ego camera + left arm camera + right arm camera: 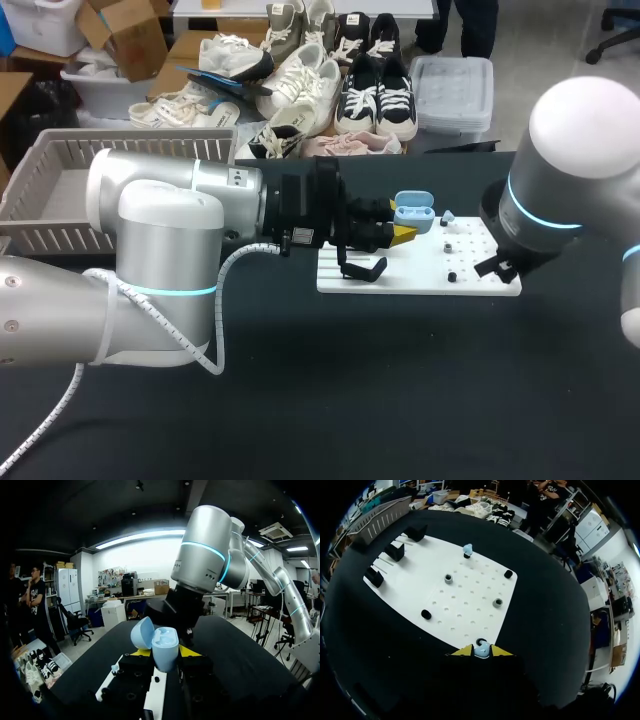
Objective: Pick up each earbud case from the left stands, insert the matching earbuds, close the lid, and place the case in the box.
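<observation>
A light blue earbud case [413, 212] with its lid up sits between the yellow tips of my left gripper [400, 232], which is shut on it above the white board's [420, 278] far left part. The left wrist view shows the open case [161, 647] upright in that gripper [162, 655], with my right arm just ahead. My right gripper [481, 651] is shut on a small light blue earbud [481, 648] over the board's [465, 605] near edge. A second blue earbud [467, 549] rests on a holder on the board. In the head view my right arm [520, 215] partly hides its gripper.
Three black case stands [395, 551] line one side of the board, and several small round holders [448, 578] dot its middle. A grey slatted basket [60, 185] stands at the table's far left. Black tabletop lies in front of the board.
</observation>
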Motion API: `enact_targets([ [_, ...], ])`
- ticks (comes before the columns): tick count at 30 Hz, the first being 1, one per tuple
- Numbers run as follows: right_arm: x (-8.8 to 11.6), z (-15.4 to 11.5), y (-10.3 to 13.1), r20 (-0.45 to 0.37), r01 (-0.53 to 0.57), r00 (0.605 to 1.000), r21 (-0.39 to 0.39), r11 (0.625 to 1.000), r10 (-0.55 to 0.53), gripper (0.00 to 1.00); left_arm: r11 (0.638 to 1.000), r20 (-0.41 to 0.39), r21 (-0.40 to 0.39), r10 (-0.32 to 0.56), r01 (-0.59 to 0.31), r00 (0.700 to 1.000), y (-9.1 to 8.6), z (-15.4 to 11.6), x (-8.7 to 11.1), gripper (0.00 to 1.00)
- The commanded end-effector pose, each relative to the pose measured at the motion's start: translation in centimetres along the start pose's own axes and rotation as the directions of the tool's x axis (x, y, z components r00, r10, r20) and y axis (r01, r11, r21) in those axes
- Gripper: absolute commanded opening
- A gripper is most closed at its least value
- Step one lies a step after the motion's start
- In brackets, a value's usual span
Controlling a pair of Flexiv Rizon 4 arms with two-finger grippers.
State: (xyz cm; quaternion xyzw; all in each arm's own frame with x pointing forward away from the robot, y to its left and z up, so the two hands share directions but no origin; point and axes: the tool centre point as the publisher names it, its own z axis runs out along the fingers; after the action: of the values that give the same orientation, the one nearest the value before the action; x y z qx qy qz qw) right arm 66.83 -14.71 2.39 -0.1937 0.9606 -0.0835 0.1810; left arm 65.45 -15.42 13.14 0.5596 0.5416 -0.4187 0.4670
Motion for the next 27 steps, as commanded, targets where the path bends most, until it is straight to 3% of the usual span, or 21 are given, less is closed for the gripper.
enact_targets([
  [1,0.35,-0.52,0.12,0.006,-0.004,1.000,0.010,1.000,0.004,0.00,1.000,0.001,-0.008,0.001,-0.001,1.000,-0.12,0.13,0.04,0.00],
  [27,0.96,-1.44,0.26,0.019,-0.006,1.000,0.013,1.000,0.006,0.00,1.000,0.001,-0.008,0.001,-0.001,1.000,-0.12,0.13,0.04,0.00],
])
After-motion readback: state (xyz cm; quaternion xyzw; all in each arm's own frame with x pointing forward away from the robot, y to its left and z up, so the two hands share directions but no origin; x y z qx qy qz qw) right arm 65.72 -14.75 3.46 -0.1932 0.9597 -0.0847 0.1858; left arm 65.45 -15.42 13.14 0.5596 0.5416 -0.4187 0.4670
